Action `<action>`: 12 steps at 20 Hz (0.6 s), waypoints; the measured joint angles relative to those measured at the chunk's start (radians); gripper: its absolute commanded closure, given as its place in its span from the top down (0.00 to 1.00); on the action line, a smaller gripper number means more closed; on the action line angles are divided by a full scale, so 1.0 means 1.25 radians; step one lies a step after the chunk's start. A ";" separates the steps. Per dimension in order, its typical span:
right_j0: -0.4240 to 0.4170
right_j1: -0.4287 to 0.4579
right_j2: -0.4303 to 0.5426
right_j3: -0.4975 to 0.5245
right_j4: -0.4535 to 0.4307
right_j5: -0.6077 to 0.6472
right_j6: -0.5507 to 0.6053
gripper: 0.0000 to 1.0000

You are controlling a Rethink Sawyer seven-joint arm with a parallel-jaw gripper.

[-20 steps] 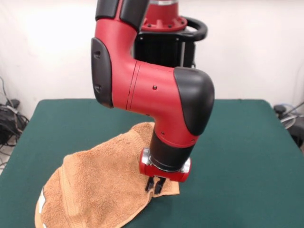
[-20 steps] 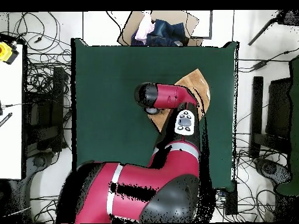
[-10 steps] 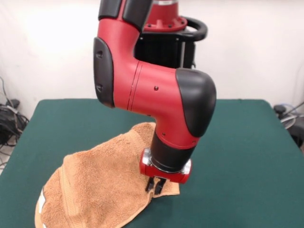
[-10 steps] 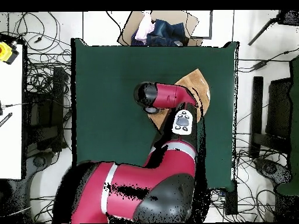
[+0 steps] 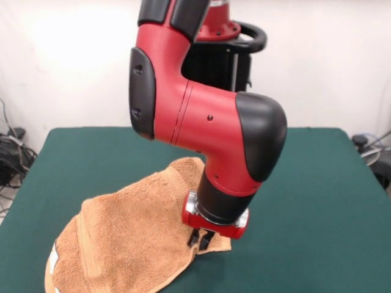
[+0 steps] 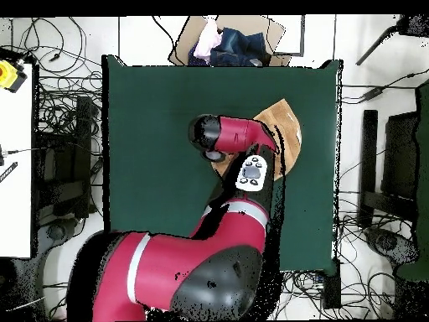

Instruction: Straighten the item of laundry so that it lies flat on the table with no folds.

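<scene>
The item of laundry (image 5: 128,238), an orange-tan terry towel, lies rumpled on the green table (image 5: 305,201), with a raised fold along its middle. My gripper (image 5: 200,239) points straight down at the towel's right corner. Its two dark fingers stand close together, pinched into the cloth there. In the overhead view only a part of the towel (image 6: 283,122) shows beside the red arm (image 6: 239,138), on the right half of the table (image 6: 159,126); the gripper is hidden under the arm.
A cardboard box with bundled clothes (image 6: 224,42) sits just past the table's far edge in the overhead view. Cables lie around all sides. A white bench with a yellow object (image 6: 8,75) stands at the left.
The arm's upper links have swung slightly to the right in the front view. The gripper stays at the towel's corner and the towel has not moved.
</scene>
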 measured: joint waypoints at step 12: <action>0.021 0.033 -0.044 -0.043 0.043 0.048 0.003 0.00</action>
